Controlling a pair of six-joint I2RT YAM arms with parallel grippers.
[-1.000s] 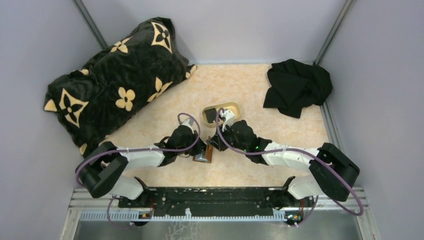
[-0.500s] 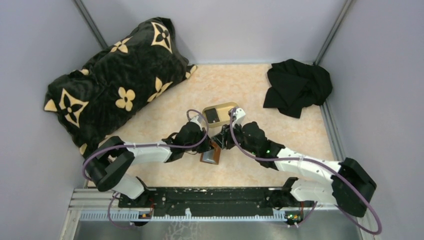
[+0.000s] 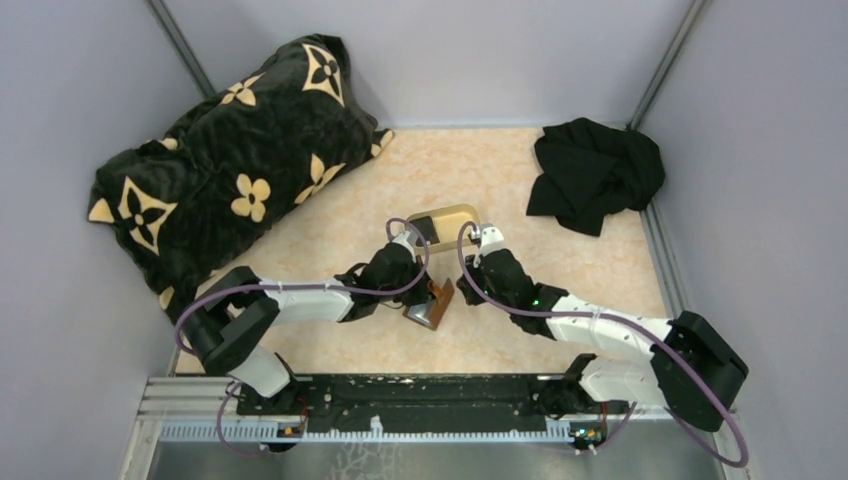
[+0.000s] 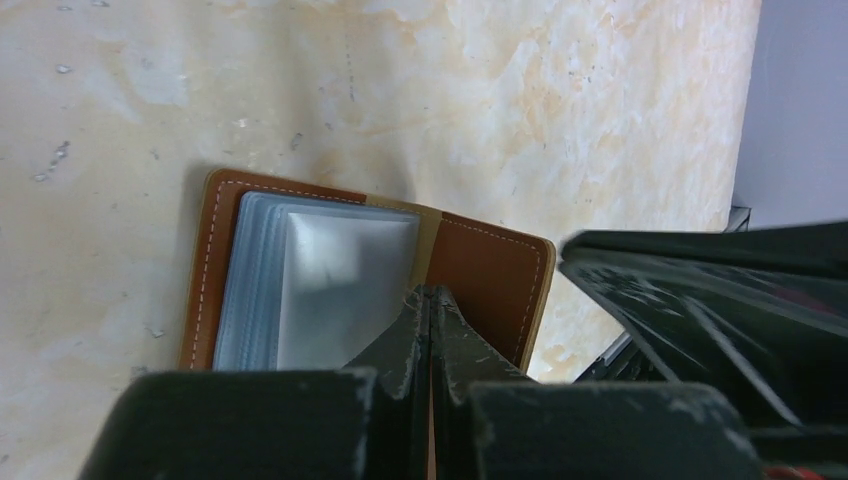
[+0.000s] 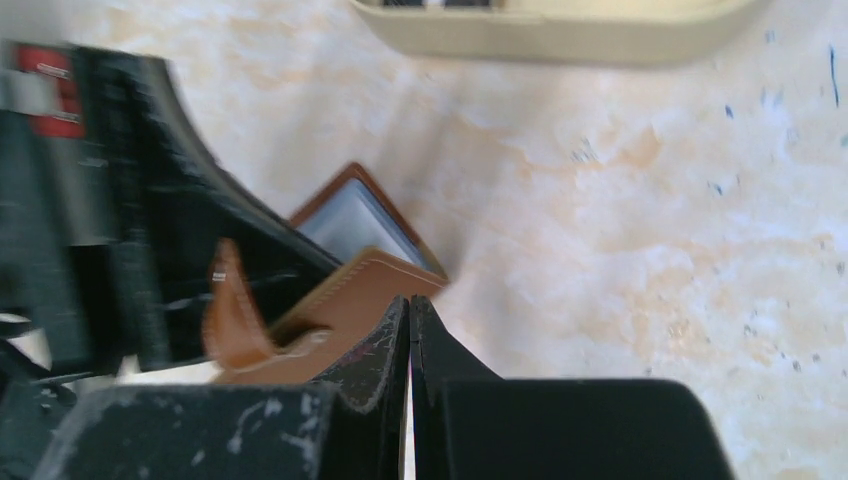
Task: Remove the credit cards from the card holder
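The card holder [image 3: 430, 303] lies open on the table between my grippers, brown outside, with pale blue-grey sleeves [image 4: 340, 290] facing up. One brown panel [image 5: 350, 290] is tilted up, and its strap stands beside it. My left gripper [image 3: 410, 297] is shut over the spine [image 4: 430, 292], with a thin brown sliver between its fingers. My right gripper [image 3: 462, 292] is shut, its tips [image 5: 410, 300] at the raised panel's edge. I cannot tell separate credit cards apart in the sleeves. One dark card [image 3: 424, 231] lies in the tan tray [image 3: 462, 213].
The tan oval tray stands just beyond the holder, and its near wall [image 5: 560, 35] shows in the right wrist view. A black patterned pillow [image 3: 230, 160] lies at the back left. A black cloth [image 3: 595, 170] lies at the back right. Grey walls close in three sides.
My right gripper has shifted to the right and slightly down, at the holder's right side. My left gripper and the holder have shifted to the right. The brown panel now stands more tilted.
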